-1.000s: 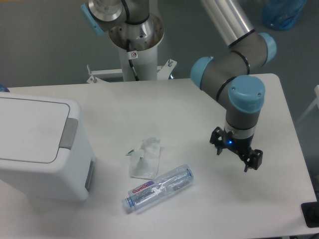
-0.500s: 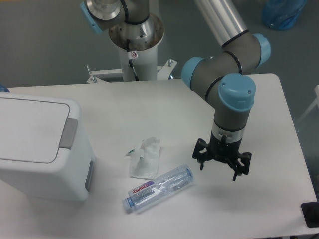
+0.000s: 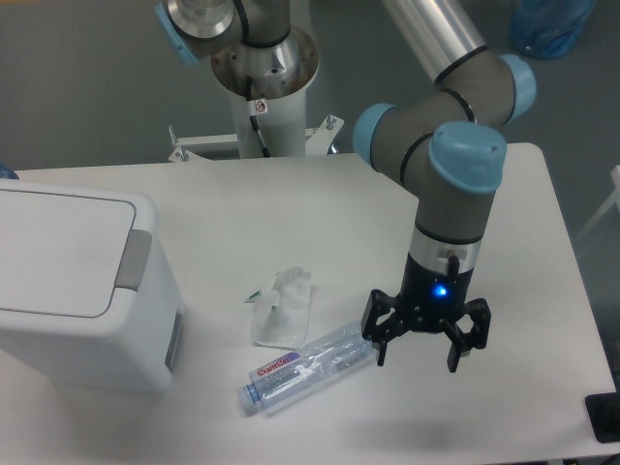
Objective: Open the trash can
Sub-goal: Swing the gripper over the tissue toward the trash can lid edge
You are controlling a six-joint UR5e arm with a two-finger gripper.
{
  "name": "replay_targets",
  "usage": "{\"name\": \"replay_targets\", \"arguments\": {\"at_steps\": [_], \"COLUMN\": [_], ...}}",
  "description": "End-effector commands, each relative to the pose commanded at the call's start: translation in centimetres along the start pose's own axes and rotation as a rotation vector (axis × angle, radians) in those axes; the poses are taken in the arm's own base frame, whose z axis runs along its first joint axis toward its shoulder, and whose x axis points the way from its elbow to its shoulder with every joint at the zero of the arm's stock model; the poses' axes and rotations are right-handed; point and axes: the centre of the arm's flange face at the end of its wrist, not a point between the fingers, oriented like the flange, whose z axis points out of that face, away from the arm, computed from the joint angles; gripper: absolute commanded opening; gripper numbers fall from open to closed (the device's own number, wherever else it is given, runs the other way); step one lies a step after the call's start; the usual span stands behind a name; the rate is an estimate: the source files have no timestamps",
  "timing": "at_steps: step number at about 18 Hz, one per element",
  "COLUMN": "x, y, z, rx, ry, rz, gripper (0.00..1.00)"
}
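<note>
Fingers spread, the gripper (image 3: pixel 417 351) hangs beside the plastic bottle (image 3: pixel 307 367), not touching it; the trash can (image 3: pixel 77 286) sits closed at left.

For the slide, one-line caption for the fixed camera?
Open gripper hovers beside bottle; trash can lid shut.

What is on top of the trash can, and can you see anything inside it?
The trash can carries only its flat white lid, shut, with the grey push-latch at its right edge. Nothing rests on the lid. The inside is covered, so its contents cannot be seen.
</note>
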Motion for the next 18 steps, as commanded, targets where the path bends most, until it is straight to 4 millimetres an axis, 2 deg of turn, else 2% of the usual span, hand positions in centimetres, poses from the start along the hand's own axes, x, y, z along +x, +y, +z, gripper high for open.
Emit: {"name": "replay_targets", "arguments": {"at_steps": [4,7,10,12,14,15,18], "x": [4.6,7.8,12.1,13.9,15.5,15.6,17.7], "y": [-0.9,-0.4,1.0,2.9,4.7,5.1,5.3], "z": [-2.4,-3.3,-4.9,-6.2,-6.4,-6.3,-5.8], "rx": [0.040,0.039,0.039,0.030,0.014,0.008,-0.002], "ry": [0.051,0.075,0.109,0.119,0.136,0.138,0.158], "rz": [0.042,0.051,0.085,0.094,0.106,0.102,0.118], "gripper": [1.00,1.00,1.00,1.00,1.00,1.00,1.00]}}
